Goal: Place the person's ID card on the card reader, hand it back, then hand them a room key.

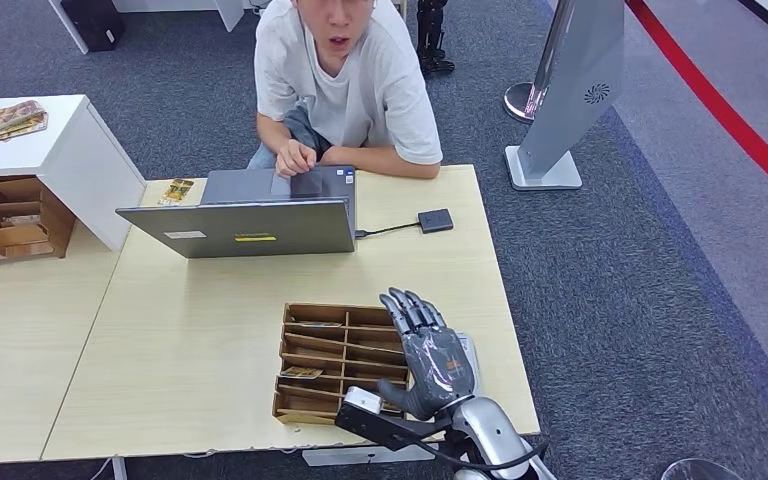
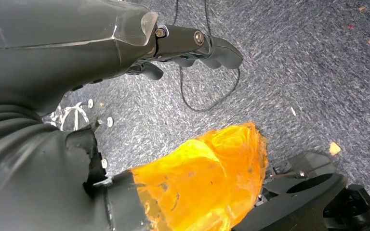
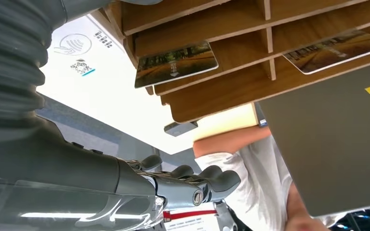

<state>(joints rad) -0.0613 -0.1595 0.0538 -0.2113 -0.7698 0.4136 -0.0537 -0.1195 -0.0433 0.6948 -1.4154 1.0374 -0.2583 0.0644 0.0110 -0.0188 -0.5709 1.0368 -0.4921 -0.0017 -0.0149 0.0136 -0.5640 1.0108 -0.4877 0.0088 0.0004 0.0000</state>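
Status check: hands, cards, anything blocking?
Right hand open over wooden card tray, holding nothing. Left hand empty, hanging above floor. Key cards in tray slots. Laptop stands between tray and person.

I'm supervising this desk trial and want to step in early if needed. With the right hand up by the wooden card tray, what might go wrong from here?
1. The right hand hangs open over the wooden card tray; reaching in, its fingers may catch the thin dividers and shift the tray.
2. The cards lie flat in narrow slots, so a pinch may slip.
3. The white card reader sits close beside the tray and could get nudged.
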